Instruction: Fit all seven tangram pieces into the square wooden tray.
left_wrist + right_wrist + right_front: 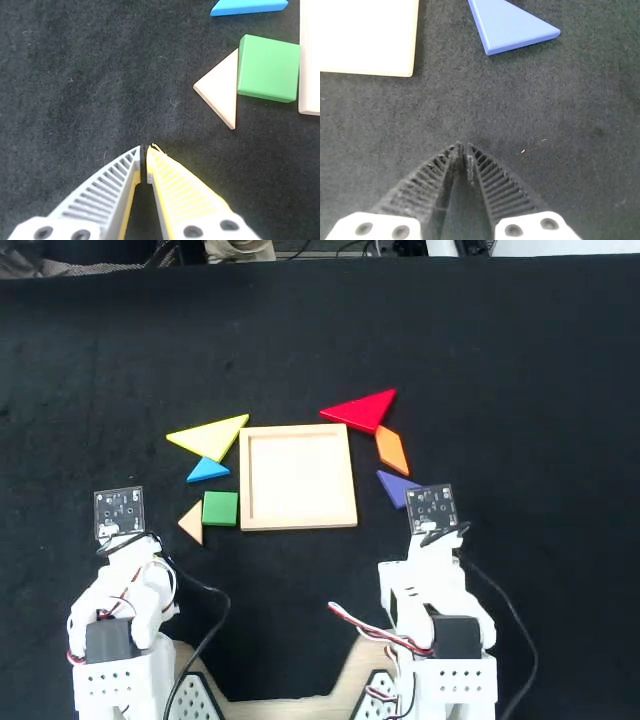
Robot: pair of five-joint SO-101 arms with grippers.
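Observation:
The square wooden tray [298, 521] lies mid-table with nothing in it. To its left are a yellow triangle [211, 436], a blue triangle [207, 471], a green square [220, 509] and a pale wooden triangle [192, 523]. To its right are a red triangle [362, 409], an orange parallelogram [392, 449] and a purple triangle [397, 487]. My left gripper [145, 148] is shut over bare cloth, short of the pale triangle [221, 95] and green square [268, 68]. My right gripper [462, 146] is shut too, short of the purple triangle [510, 25] and the tray corner [395, 65].
Black cloth covers the table. Both arm bases [115, 665] [445, 665] stand at the near edge, with cables between them. Open cloth lies beyond the tray and on both sides.

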